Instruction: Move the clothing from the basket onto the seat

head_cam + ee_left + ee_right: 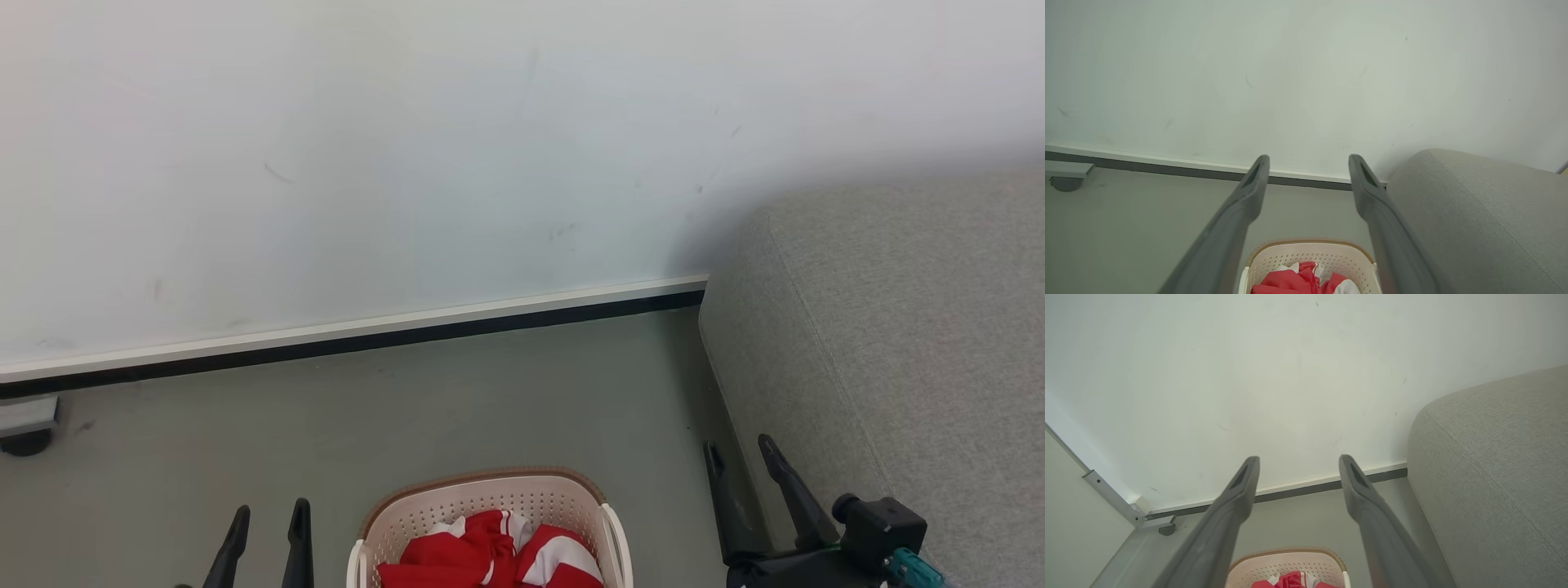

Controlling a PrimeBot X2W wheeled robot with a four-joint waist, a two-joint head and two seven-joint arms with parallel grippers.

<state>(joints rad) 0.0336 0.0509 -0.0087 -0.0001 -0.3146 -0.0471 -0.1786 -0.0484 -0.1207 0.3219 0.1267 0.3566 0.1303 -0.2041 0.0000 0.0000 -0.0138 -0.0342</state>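
Task looks unstarted. All the clothing I can see is in the basket, a red-and-white heap, and none is on the visible part of the seat. The basket sits on the floor with the seat just to its right. Left end effector is left of the basket; right end effector is right of it, by the seat's side. Both are spread wide, holding nothing, clear of the fabric. Every garment remains to move. Can't tell the count, since the pile is cut off.
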